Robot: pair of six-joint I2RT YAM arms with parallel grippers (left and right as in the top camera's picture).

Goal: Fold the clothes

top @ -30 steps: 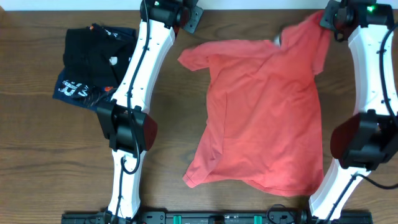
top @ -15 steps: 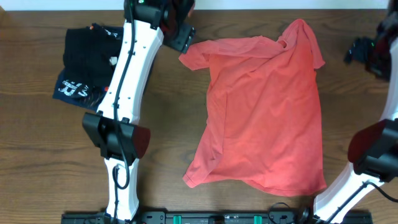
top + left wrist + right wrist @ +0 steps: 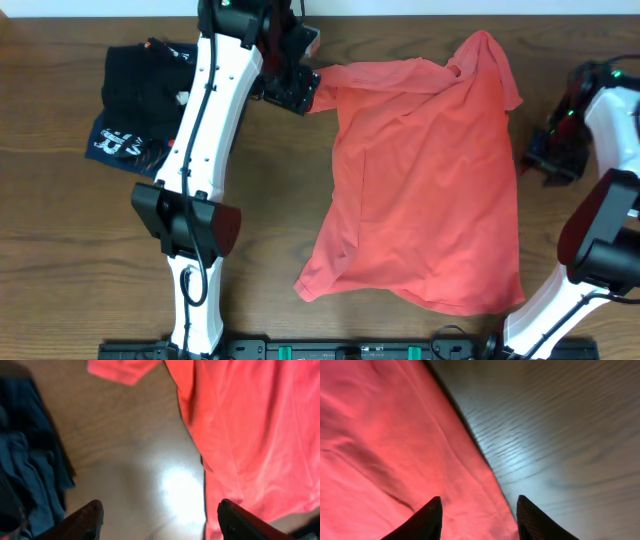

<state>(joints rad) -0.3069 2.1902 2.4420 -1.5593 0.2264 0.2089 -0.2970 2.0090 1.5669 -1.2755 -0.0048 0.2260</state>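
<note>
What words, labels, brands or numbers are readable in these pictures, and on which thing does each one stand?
Navy garment: white block lettering, too small and creased to read.
Black garment: one small white spot, too small to tell whether it is a label.
T-shirt: no text shows on the side facing up.
Wrist views: no text in either.

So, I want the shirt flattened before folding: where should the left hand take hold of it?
By the sleeve that sticks out at the upper left of the shirt, coming in from the left over bare table. It juts clear of the body with free edges, and the open left hand hangs close by it.
</note>
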